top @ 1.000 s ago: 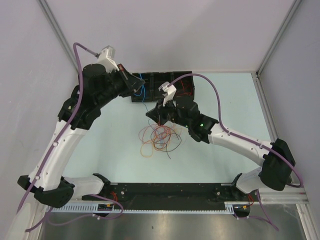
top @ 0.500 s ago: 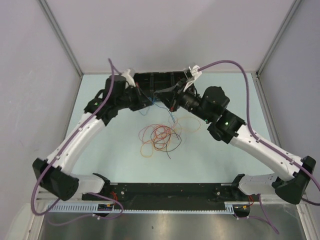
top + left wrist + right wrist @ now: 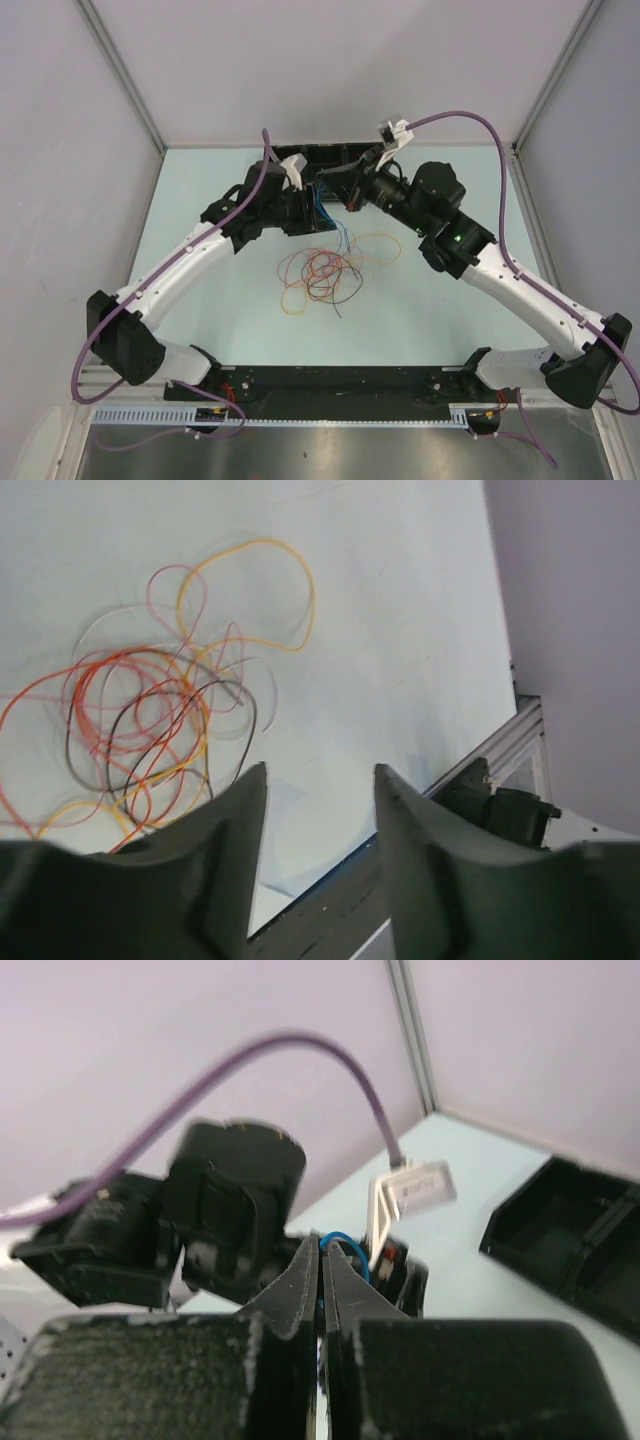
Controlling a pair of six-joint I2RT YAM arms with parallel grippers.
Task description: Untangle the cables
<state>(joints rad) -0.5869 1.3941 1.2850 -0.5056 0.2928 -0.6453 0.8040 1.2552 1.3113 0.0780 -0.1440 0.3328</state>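
Sprawling on the pale counter (image 3: pixel 450 320) between the two arms, the cables (image 3: pixel 320 275) lie in a loose heap of red, orange-yellow and black curls. In the top view the heap's long axis runs on a slant, from its near-left end up toward the far right. An orange-yellow loop (image 3: pixel 308 588) reaches out of the heap on that far-right side and lies flat on the counter.

A blue cable (image 3: pixel 340 232) is drawn out of the pile. It runs roughly far to near, from the right gripper (image 3: pixel 322 1260) down to the far edge of the heap, so its upper end is off the counter. It looks like more than one blue strand side by side, though how many cannot be told.

The right gripper has its jaws pressed together on this blue cable, and a small blue bend shows just past the tips in the right wrist view. It sits close to a black compartmented tray (image 3: pixel 560 1240) at the far edge of the counter.

The left gripper (image 3: pixel 320 815) is held above the counter beside the heap. Its fingers (image 3: pixel 225 850) stand partly apart, with bare counter and the dark strip along its edge showing between them, and it touches no cable.
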